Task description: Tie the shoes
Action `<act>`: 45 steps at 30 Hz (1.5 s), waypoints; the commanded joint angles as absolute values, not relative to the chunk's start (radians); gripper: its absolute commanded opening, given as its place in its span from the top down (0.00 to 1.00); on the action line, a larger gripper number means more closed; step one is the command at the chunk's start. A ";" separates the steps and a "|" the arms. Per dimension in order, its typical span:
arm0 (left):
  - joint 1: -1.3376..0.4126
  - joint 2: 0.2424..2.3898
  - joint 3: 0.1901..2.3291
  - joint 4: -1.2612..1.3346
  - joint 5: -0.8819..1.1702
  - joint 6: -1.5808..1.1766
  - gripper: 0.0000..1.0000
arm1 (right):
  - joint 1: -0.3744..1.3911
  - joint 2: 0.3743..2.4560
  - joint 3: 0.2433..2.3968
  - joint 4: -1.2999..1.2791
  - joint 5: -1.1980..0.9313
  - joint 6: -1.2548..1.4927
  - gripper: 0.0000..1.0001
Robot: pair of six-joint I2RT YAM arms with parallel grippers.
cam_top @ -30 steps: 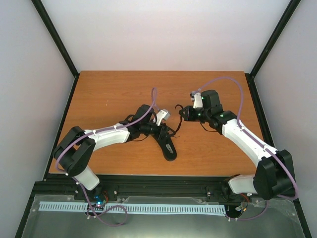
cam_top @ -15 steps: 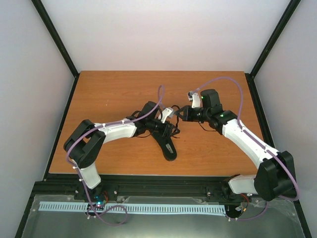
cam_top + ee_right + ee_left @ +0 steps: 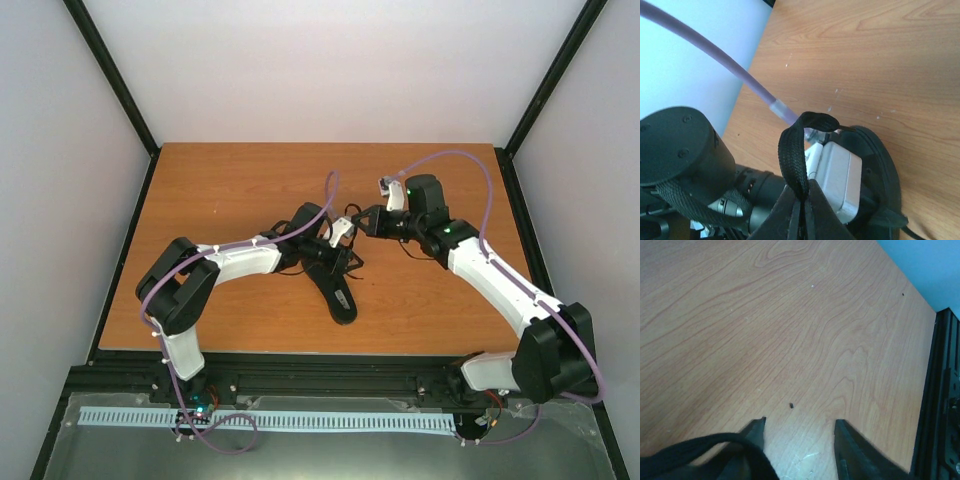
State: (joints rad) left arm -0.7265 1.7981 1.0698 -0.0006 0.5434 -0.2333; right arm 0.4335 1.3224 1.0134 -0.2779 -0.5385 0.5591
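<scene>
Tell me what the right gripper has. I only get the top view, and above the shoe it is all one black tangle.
Observer: The right wrist view shows the right gripper shut on a flat black lace loop, which stands up above its fingertips.
Operator: And the left one, is it gripping anything?
Observer: No. In the left wrist view the left gripper is open, with only bare table between its fingertips.
Operator: Any lace near it?
Observer: Yes, a black lace strand crosses in front of one finger, but it is not pinched between the two.
</scene>
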 commanded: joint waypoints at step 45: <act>-0.687 1.533 0.865 0.003 0.786 -0.201 0.99 | 0.353 1.355 0.727 0.145 -0.760 0.367 0.15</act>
